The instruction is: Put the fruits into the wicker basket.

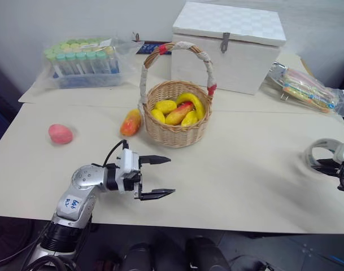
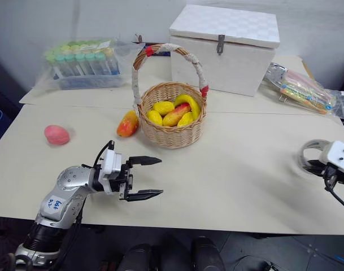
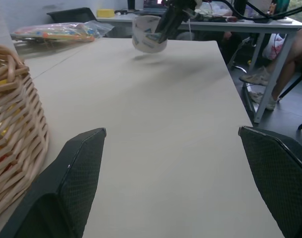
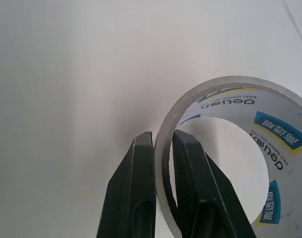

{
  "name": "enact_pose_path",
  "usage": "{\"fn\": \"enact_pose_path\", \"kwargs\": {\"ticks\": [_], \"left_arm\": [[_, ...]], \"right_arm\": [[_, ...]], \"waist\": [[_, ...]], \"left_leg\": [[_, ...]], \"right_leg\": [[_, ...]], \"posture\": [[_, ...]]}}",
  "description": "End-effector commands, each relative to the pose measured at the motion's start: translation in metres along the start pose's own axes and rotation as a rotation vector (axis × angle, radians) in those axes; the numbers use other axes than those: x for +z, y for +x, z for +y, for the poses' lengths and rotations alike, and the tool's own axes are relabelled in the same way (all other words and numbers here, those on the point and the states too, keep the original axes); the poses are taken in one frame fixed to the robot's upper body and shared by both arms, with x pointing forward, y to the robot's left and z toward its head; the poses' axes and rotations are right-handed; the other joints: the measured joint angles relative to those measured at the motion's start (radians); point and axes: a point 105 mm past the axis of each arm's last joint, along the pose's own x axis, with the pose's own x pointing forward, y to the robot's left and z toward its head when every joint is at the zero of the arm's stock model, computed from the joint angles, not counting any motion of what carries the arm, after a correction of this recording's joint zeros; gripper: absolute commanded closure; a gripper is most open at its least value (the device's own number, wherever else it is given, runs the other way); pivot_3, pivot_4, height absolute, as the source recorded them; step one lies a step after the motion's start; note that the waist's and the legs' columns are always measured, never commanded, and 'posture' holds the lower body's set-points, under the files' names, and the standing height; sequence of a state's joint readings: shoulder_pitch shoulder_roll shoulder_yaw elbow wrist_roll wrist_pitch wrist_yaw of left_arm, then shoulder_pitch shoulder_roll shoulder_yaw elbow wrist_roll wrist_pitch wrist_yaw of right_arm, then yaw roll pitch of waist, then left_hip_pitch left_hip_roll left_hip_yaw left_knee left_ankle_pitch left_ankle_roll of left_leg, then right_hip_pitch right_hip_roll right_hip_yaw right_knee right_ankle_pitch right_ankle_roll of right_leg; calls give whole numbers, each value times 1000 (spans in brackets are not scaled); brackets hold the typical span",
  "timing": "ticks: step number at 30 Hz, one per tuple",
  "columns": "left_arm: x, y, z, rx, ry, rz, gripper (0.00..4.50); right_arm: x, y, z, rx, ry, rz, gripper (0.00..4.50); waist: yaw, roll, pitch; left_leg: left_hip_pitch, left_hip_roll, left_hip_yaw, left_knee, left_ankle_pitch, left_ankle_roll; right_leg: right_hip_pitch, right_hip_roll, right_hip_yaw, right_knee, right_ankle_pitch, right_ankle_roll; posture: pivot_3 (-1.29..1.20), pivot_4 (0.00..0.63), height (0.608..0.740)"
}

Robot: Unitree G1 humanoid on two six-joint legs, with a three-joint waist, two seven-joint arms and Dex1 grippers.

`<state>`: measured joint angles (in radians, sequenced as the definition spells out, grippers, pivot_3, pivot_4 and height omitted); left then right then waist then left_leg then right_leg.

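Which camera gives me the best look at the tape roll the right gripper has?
The right wrist view: the tape roll sits close up, its wall pinched between the right gripper fingers, label readable. Both eye views show it small at the table's right edge. The left wrist view shows it far off, lifted above the table.

white lidded box, bagged tube rack, tape roll, packet of pens, table

The left arm is silver with a white handwritten label, a black cable looping over its white-and-black wrist to two black, textured fingers; the right gripper carries a white housing.
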<state>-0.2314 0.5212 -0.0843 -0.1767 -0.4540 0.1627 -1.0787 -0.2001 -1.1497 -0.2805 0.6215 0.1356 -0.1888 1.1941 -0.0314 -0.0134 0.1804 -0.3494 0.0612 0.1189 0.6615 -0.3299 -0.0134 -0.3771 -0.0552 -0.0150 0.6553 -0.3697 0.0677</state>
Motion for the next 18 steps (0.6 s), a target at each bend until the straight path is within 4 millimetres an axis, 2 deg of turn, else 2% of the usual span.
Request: {"fn": "enact_pose_path", "kwargs": {"ticks": [1, 2, 5, 6, 9, 12, 16, 18], "left_arm": [[3, -2, 0, 22, 12, -6, 0], [1, -4, 0, 27, 10, 2, 0], [-10, -8, 0, 55, 8, 30, 0], [-13, -10, 2, 78, 6, 32, 0], [-18, -17, 10, 158, 52, 31, 0], [-20, -37, 26, 293, 201, 76, 0], [-27, -91, 48, 629, 179, 101, 0], [-35, -130, 48, 812, 169, 156, 0]], "right_arm": [[7, -7, -9, -34, -17, -71, 3583], [9, -8, -10, -39, -13, -82, 3364], [12, -17, -11, -50, -9, -107, 2280], [14, -21, -11, -59, -19, -118, 2047], [23, -31, -10, -63, -53, -159, 982], [64, -36, -6, -46, -97, -330, 29], [121, -20, 21, 34, -162, -548, 29], [153, 0, 52, 104, -91, -717, 29]], "waist": [[0, 0, 0], [0, 0, 0], [1, 0, 0], [1, 0, 0], [3, 0, 0], [1, 1, 0], [-11, 0, 0], [-17, -1, -1]], "left_leg": [[0, 0, 0, 0, 0, 0], [0, 0, 0, 0, 0, 0], [0, 0, 0, 1, 0, 0], [0, 0, 0, 1, 0, 0], [0, 0, 0, 1, 0, 0], [0, 0, 0, 1, -1, 0], [0, 3, 0, 0, -2, -2], [1, 5, -1, 0, -2, -3]], "right_leg": [[0, 0, 0, 0, 0, 0], [0, 0, 0, 0, 0, 0], [0, 0, 1, 1, 0, 1], [0, 0, 1, 0, 0, 1], [0, 0, 1, 0, 1, 1], [0, 0, 1, 0, 1, 2], [0, 2, 1, 0, 1, 2], [0, 3, 1, 0, 1, 2]], "posture": [[0, 150, 740], [0, 150, 740], [0, 150, 740], [0, 150, 740], [0, 150, 740], [0, 150, 740], [0, 150, 740], [0, 150, 740]]}}
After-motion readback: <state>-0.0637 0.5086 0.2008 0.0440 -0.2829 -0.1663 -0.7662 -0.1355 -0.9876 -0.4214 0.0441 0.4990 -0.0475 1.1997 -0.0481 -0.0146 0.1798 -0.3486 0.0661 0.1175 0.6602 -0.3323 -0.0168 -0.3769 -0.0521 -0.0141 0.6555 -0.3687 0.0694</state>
